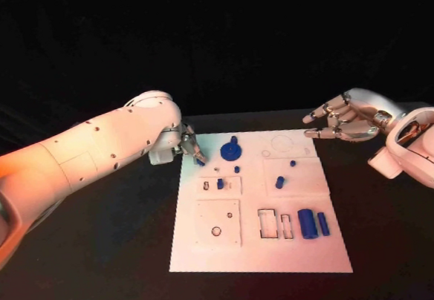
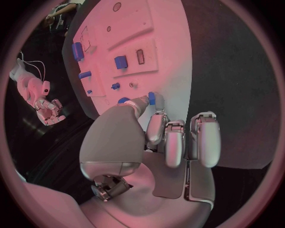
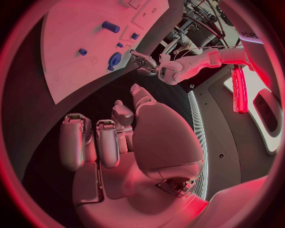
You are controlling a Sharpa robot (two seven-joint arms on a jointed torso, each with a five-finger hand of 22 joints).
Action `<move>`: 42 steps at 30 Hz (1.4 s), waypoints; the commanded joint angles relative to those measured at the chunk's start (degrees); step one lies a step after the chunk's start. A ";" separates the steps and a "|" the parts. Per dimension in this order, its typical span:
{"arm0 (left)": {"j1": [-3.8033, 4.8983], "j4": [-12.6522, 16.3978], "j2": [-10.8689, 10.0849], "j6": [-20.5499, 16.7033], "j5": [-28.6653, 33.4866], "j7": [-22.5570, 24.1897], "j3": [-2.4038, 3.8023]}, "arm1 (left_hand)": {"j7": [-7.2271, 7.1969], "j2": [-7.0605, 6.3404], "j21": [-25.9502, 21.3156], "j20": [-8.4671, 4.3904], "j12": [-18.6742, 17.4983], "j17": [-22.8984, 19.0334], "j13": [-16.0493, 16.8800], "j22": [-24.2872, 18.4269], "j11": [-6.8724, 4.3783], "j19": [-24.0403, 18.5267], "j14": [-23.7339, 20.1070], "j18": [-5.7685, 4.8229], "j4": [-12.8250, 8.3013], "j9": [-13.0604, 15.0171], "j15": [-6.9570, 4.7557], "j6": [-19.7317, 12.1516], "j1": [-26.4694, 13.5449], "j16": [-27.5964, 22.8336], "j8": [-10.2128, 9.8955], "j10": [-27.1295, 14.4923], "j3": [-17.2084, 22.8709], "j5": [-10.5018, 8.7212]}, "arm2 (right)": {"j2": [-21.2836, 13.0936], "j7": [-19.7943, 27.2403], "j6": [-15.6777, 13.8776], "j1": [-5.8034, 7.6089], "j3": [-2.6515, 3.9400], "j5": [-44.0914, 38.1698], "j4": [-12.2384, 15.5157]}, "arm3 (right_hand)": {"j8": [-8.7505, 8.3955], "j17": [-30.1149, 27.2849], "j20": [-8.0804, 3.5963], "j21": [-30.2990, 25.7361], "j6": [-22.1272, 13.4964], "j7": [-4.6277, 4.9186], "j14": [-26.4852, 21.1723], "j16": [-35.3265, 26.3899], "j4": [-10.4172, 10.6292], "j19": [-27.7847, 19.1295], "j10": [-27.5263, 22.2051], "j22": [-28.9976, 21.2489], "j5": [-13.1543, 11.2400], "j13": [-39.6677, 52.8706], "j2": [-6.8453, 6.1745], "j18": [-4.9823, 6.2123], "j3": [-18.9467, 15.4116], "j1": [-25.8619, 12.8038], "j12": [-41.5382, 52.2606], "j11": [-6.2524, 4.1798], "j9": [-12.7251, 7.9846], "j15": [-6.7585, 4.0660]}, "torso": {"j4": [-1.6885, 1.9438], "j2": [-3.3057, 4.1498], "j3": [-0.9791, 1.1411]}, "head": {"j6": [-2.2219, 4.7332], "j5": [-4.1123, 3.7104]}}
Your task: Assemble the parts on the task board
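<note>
**Left hand pinches a blue part at the board's far corner**

The board [image 1: 255, 205] lies in the middle of the head view, running from upper centre down to lower centre. The left hand [image 1: 187, 148] is at the board's upper left corner, just left of its edge; the left wrist view shows a small blue part [image 2: 152, 98] pinched between its thumb and a finger, the other fingers [image 2: 204, 138] hanging side by side.

The right hand [image 1: 345, 120] hovers off the board's upper right corner, over the dark table [image 1: 95, 286], its fingers apart and lightly curled, with nothing in them.

On the board, a round blue disc [image 1: 229, 149] sits near the top, close to the left hand. A small peg [image 1: 280, 182] lies near the middle. Two blue cylinders [image 1: 313, 223] stand side by side at the lower right.
</note>
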 commanded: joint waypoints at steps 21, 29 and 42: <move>-2.81 19.74 -10.07 -14.91 -3.43 -2.18 -0.91 | -0.66 -1.79 0.08 -0.01 0.95 15.09 0.59 9.81 -0.50 3.18 6.05 0.24 -8.96 1.70 -0.08 0.11 -3.64 0.18 2.92 1.03 13.08 0.58 | 0.17 0.04 1.09 -0.04 -0.01 -0.53 -0.22 | 0.06 7.67 -0.45 -0.34 0.43 -0.06 4.44 -0.36 -0.09 0.00 0.12 -0.08 0.21 -0.02 0.25 0.37 -0.36 -0.13 -0.23 0.05 0.00 -0.30 | 0.29 -0.10 -0.08 | -0.55 0.50; -3.77 20.67 -10.26 -13.68 -6.88 -1.85 -0.94 | -0.77 -2.27 0.21 -0.03 0.63 15.09 0.21 9.97 -0.59 3.27 6.05 0.19 -9.22 1.83 -0.12 0.17 -3.89 0.18 3.21 0.96 13.62 0.56 | 0.23 0.11 1.09 -0.09 -0.02 -0.53 -0.28 | 0.06 7.67 -0.45 -0.34 0.43 -0.06 4.44 -0.36 -0.09 0.00 0.12 -0.08 0.21 -0.02 0.25 0.37 -0.36 -0.13 -0.23 0.05 0.00 -0.30 | 0.24 -0.08 -0.04 | -0.78 0.56; -4.52 20.99 -10.20 -10.01 -8.51 -1.83 -0.98 | -0.84 -2.73 0.32 -0.02 0.42 15.09 -0.04 10.11 -0.64 3.35 6.05 0.15 -9.45 1.86 -0.12 0.22 -3.99 0.18 3.36 0.95 13.95 0.52 | 0.29 0.24 1.08 -0.17 -0.02 -0.53 -0.35 | 0.06 7.67 -0.45 -0.34 0.43 -0.06 4.44 -0.36 -0.09 0.00 0.12 -0.08 0.21 -0.02 0.25 0.37 -0.36 -0.13 -0.23 0.05 0.00 -0.30 | 0.22 -0.09 0.00 | -1.08 0.65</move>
